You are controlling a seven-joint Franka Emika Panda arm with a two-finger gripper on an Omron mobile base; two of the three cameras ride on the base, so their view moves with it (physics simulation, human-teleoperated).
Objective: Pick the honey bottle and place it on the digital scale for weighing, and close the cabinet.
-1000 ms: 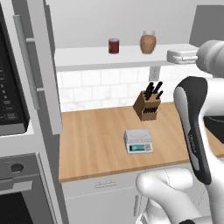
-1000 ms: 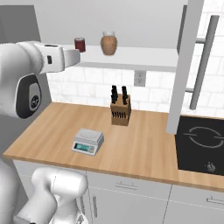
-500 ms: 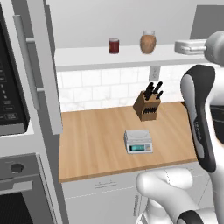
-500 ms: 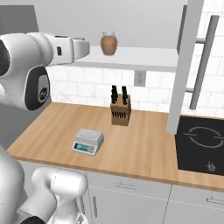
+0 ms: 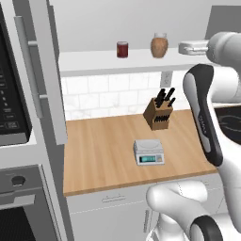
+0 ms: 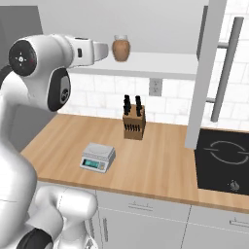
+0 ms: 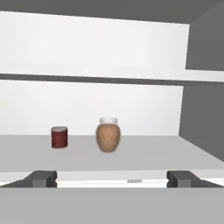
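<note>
**Pincer raised to shelf height, honey bottle on shelf ahead**

Kitchen scene: wooden counter (image 5: 108,146) under an open upper cabinet (image 5: 47,70) with a white shelf (image 5: 94,60) inside. Cabinet doors stand open on both sides, long bar handles visible on the left door in the left base view and on the right door (image 6: 204,73) in the right base view.

Arm pose: upper arm rises tall, forearm runs level at shelf height, hand pointing horizontally toward the shelf. Pincer (image 5: 188,47) sits at the shelf's front edge to the right in the left base view; in the right base view it (image 6: 99,50) is just left of the honey bottle.

Pincer state: fingers (image 7: 41,178) spread wide apart in the hand view, nothing between them, touching nothing. Empty.

Honey bottle (image 7: 108,135): upright on the shelf, amber body, pale lid, centred between the two finger tips in the hand view but farther back on the shelf, apart from the pincer. Same bottle (image 5: 159,45) (image 6: 120,48) visible in both base views. Dark red jar (image 7: 59,137) stands to its left, apart from it, also upright.

Digital scale (image 5: 148,152) rests on the counter below, near the front edge, plate bare, display strip facing front. Knife block (image 5: 158,113) stands behind it near the tiled wall. Stovetop (image 6: 223,160) lies at the counter's right end.
</note>
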